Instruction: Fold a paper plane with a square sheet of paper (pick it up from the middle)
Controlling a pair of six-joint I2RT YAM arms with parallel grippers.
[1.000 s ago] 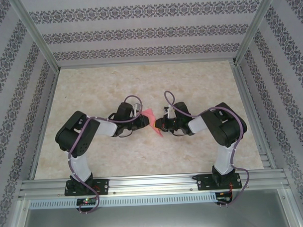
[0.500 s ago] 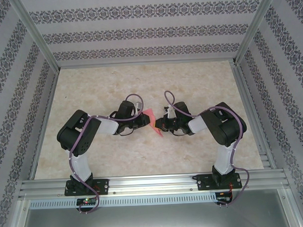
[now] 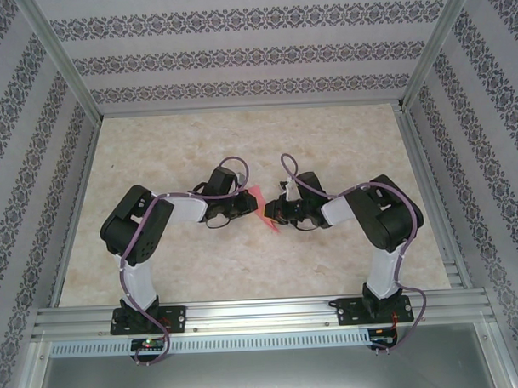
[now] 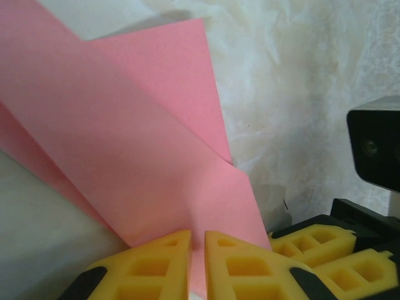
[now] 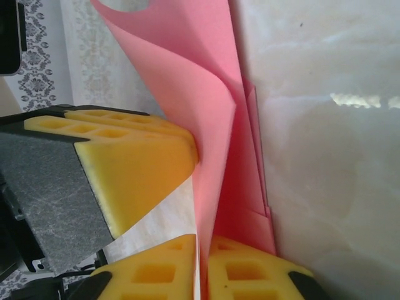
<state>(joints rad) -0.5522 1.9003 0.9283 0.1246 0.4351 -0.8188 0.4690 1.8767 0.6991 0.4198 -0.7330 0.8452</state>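
**Pink sheet held by R claw, L claw against it, mid-worktop**

The pink paper sheet is at the centre of the worktop, btwn the two claws, and is partly folded. In the L wrist view one flap overlaps another along a slanted crease. In the R wrist view it curls into a soft loop w/ several layers stacked at one edge. L claw is pressed against the sheet's face, yellow pads almost together w/ only paper seen through the slit. R claw grasps the sheet, pads tight on the thin pink edge. The claws are just beside each other. R claw's yellow fingers show at lower right of the L wrist view. One L claw finger shows at left of the R wrist view, against the paper. Can't tell if the sheet touches the worktop.
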